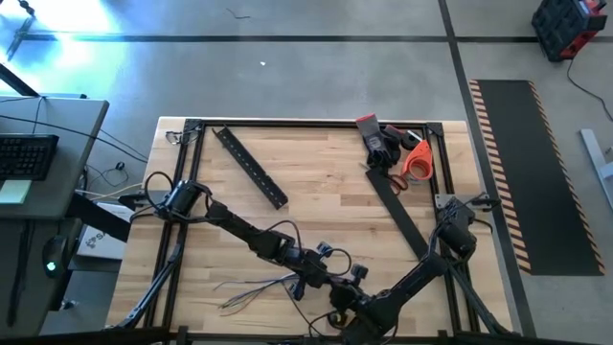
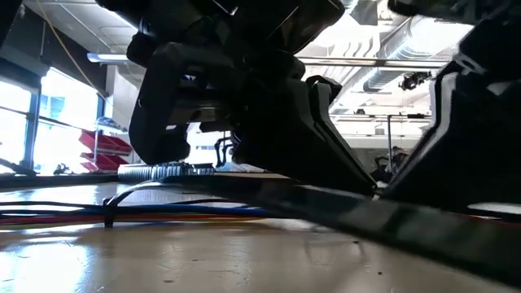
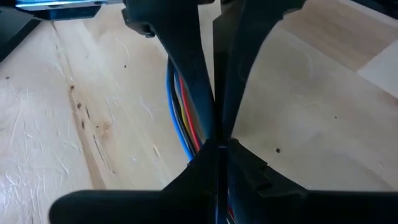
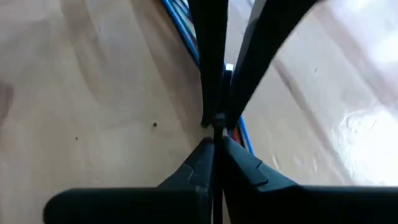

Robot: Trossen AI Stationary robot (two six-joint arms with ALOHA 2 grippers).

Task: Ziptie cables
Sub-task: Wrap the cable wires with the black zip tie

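Currently the left hand [image 3: 219, 144] and the right hand [image 4: 216, 124] meet low over the table [image 1: 326, 182], fingers pressed together on the cables [image 3: 183, 118]. Both hands stand at the right end of the cables bundle.

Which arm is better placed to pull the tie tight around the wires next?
Probably the right. Both grippers, left and right, are shut over the wires near the table's front edge, but I cannot tell which one pinches the tie.
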